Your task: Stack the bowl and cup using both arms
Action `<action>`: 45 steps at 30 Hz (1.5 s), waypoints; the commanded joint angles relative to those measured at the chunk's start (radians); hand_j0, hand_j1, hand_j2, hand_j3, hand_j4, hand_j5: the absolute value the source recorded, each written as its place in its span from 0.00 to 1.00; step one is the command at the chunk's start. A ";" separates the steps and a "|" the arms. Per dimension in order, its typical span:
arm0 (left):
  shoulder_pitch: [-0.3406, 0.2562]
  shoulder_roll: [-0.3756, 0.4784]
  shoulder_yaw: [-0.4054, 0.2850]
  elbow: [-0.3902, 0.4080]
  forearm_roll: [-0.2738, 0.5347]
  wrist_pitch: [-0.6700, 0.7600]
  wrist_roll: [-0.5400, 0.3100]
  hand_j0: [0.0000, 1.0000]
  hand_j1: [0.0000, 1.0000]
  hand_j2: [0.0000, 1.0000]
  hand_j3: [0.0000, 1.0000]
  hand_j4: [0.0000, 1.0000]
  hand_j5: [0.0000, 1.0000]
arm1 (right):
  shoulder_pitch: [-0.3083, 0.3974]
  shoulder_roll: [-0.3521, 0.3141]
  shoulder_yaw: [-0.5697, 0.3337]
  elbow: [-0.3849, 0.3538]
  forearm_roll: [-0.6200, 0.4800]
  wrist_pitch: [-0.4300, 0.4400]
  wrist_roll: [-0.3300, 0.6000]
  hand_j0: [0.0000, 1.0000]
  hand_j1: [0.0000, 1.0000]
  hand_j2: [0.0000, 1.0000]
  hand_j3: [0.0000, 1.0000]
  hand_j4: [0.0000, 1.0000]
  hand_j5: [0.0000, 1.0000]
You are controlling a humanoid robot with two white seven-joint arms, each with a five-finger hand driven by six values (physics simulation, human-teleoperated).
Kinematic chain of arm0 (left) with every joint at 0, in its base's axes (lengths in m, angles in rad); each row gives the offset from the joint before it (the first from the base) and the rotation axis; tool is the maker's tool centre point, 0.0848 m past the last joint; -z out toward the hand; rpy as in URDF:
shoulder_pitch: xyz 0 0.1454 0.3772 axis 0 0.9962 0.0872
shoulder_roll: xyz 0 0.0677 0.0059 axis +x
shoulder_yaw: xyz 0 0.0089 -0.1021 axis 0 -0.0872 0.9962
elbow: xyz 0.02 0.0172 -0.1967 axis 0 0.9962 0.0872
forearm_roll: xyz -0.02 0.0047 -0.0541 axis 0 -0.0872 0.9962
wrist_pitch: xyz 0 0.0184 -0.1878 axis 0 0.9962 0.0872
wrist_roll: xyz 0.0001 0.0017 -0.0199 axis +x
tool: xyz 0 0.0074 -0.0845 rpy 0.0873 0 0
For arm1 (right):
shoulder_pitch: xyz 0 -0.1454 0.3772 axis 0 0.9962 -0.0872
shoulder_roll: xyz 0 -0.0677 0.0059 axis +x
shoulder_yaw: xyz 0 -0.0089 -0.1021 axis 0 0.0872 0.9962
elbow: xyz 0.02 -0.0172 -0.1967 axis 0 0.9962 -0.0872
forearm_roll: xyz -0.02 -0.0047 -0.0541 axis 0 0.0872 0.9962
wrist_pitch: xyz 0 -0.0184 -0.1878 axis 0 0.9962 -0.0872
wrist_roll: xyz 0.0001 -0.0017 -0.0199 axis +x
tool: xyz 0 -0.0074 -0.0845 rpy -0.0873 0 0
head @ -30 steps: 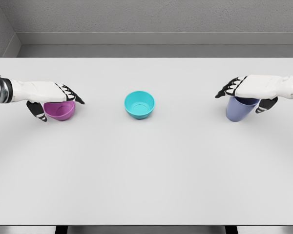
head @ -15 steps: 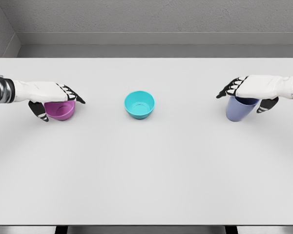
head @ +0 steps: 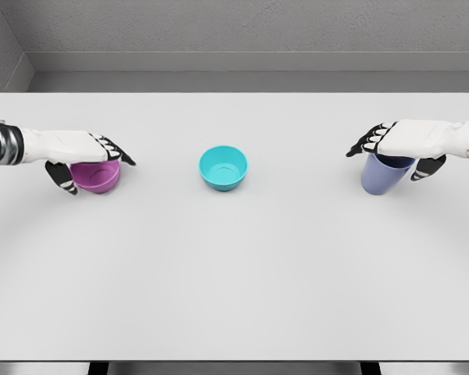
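A purple bowl (head: 98,180) stands on the white table (head: 234,273) at the left. My left hand (head: 92,158) lies over its rim, fingers stretched across the top and thumb hanging by its left side, open. A teal bowl (head: 223,168) sits upright in the middle, untouched. At the right stands a blue-violet cup (head: 378,178). My right hand (head: 392,153) covers its rim with straight fingers pointing left, and its thumb hangs just off the cup's right side. That hand is open too.
The table's back edge stands a little off a grey wall. Wide bare tabletop lies in front of the three vessels and between them.
Both hands have shifted only slightly over their vessels; the left thumb has edged closer to the purple bowl. Bowls and cup have not moved.
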 commanded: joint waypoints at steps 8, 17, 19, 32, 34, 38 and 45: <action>-0.002 -0.005 0.003 0.013 -0.003 0.002 0.000 1.00 1.00 1.00 1.00 1.00 1.00 | -0.002 -0.003 -0.001 0.000 -0.004 0.002 0.000 1.00 1.00 1.00 1.00 1.00 1.00; -0.002 -0.007 0.004 0.013 -0.003 0.002 0.000 1.00 1.00 1.00 1.00 1.00 1.00 | -0.002 -0.005 -0.001 0.000 -0.004 0.002 0.000 1.00 1.00 1.00 1.00 1.00 1.00; -0.002 -0.007 0.004 0.013 -0.003 0.002 0.000 0.97 0.97 0.97 0.97 0.97 0.97 | -0.003 -0.006 -0.002 0.000 -0.004 0.002 0.000 1.00 1.00 1.00 1.00 1.00 1.00; 0.000 -0.004 0.013 0.011 -0.001 0.002 0.000 0.87 0.87 0.87 0.87 0.87 0.87 | -0.002 -0.006 -0.007 -0.002 -0.004 0.002 0.000 1.00 1.00 1.00 1.00 1.00 1.00; -0.002 -0.002 0.016 0.011 0.000 0.002 0.000 0.87 0.87 0.87 0.87 0.87 0.87 | -0.002 -0.005 -0.005 -0.003 -0.004 0.002 0.000 1.00 1.00 1.00 1.00 1.00 1.00; -0.009 -0.002 0.018 0.005 0.002 0.002 0.000 0.87 0.87 0.87 0.87 0.87 0.87 | -0.002 -0.008 -0.005 -0.002 -0.004 0.002 0.000 1.00 1.00 1.00 1.00 1.00 1.00; -0.023 -0.004 0.018 -0.003 0.003 0.002 0.000 0.86 0.86 0.86 0.86 0.86 0.86 | -0.002 -0.009 -0.005 -0.003 -0.004 0.002 0.000 1.00 1.00 1.00 1.00 1.00 1.00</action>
